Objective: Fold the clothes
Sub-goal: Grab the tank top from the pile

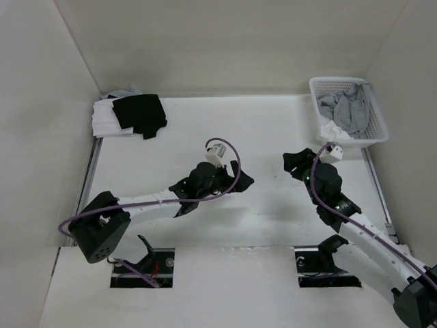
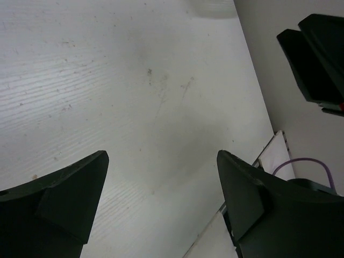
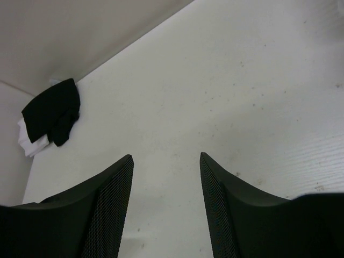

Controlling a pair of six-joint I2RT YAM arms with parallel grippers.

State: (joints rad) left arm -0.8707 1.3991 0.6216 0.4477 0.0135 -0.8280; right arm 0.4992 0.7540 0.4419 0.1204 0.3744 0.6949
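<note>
While grey tank top (image 1: 351, 109) sits in white basket (image 1: 334, 80) | left gripper (image 1: 240, 177) jaws apart, empty | right gripper (image 1: 292, 165) jaws apart, empty

black garment (image 1: 140, 114) atop white cloth (image 1: 104, 121), far-left | white basket (image 1: 315, 99), far-right

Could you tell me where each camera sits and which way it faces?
Top: above and behind the arms, looking down on the table; left gripper and right gripper, both open.
Left wrist: facing right across the table; own fingers, plus the right gripper.
Right wrist: facing the far-left corner; own fingers.
Top and right wrist share the black garment.
</note>
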